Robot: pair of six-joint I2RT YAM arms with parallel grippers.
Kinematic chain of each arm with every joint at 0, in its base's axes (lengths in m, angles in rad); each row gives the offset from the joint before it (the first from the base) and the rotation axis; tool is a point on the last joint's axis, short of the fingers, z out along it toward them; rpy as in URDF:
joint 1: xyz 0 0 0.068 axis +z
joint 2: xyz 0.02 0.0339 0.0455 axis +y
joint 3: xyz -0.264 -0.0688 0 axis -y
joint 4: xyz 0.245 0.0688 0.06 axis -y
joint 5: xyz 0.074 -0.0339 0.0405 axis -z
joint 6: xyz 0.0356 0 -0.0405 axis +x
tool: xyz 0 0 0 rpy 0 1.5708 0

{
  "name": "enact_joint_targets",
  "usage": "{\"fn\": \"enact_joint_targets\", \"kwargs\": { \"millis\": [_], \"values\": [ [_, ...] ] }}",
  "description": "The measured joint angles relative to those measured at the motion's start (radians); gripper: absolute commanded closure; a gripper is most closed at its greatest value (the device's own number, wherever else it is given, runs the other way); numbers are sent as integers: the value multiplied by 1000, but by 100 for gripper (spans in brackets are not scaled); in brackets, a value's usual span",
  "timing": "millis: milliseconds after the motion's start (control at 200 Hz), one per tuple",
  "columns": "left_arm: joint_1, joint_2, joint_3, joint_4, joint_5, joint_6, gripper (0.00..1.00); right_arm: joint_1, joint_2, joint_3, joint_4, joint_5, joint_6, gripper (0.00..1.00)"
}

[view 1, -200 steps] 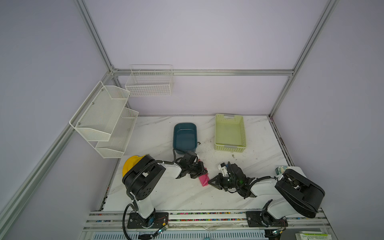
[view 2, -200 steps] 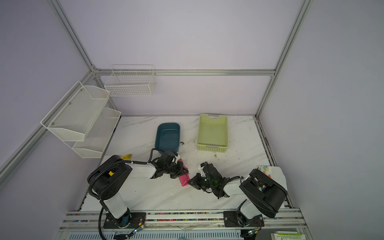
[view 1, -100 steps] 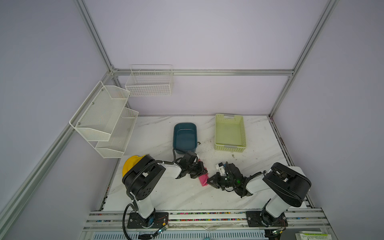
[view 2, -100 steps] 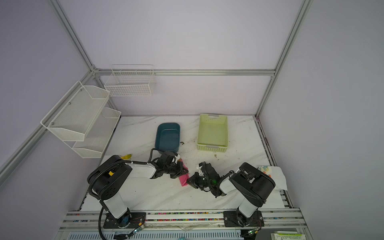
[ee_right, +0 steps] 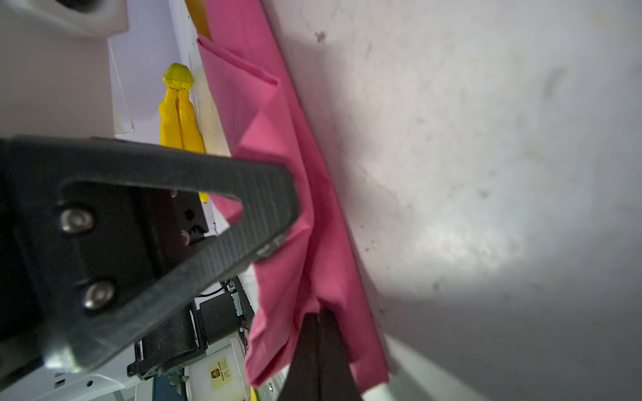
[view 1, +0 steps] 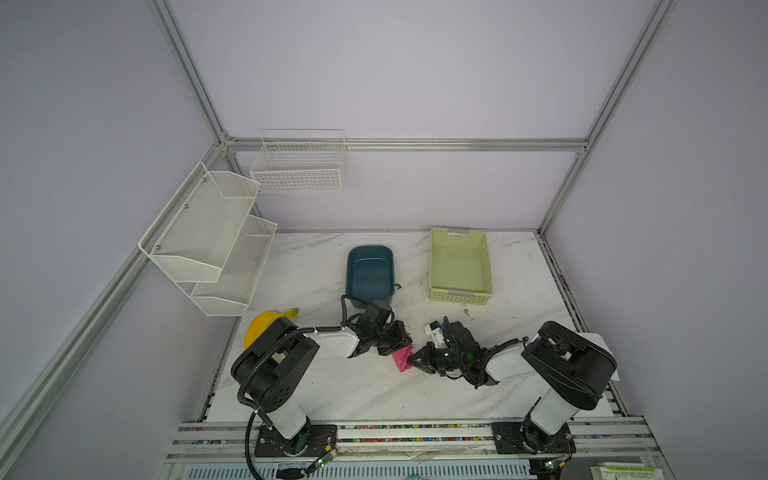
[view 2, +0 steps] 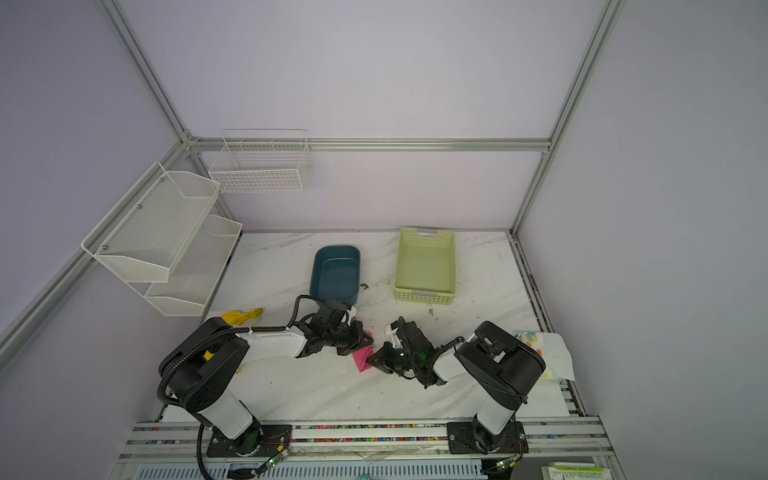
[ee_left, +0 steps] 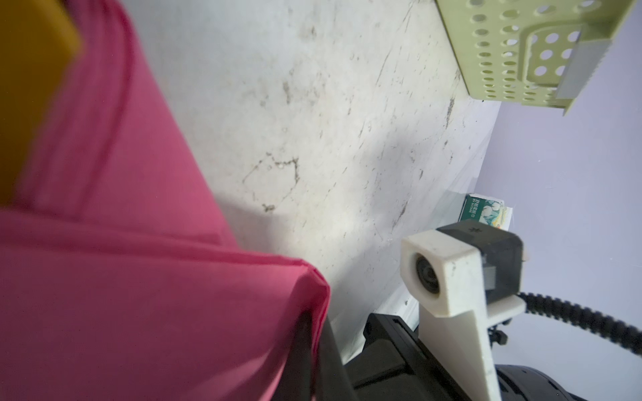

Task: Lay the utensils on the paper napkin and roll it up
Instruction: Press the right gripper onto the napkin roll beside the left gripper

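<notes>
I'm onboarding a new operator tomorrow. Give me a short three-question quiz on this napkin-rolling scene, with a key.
1. How do the jaws of the left gripper and the right gripper stand, and what do they grip?
2. True or false: the paper napkin lies spread flat on the table.
3. What lies beside the left arm's base? A. tissue packet B. banana C. green basket

Key
1. Both shut, each apparently pinching the paper napkin.
2. False: it is bunched into folds.
3. B
</notes>
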Motion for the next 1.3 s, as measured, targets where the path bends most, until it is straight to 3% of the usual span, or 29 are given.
{"fn": "enact_joint_targets", "kwargs": {
  "millis": [695, 1300],
  "values": [
    [-5, 74, 117, -60, -1, 17, 100, 7, 42, 49, -29, -19, -83, 100],
    [-3, 151, 128, -21, 33, 34, 100, 25, 46, 69, -60, -3, -96, 100]
  ]
}}
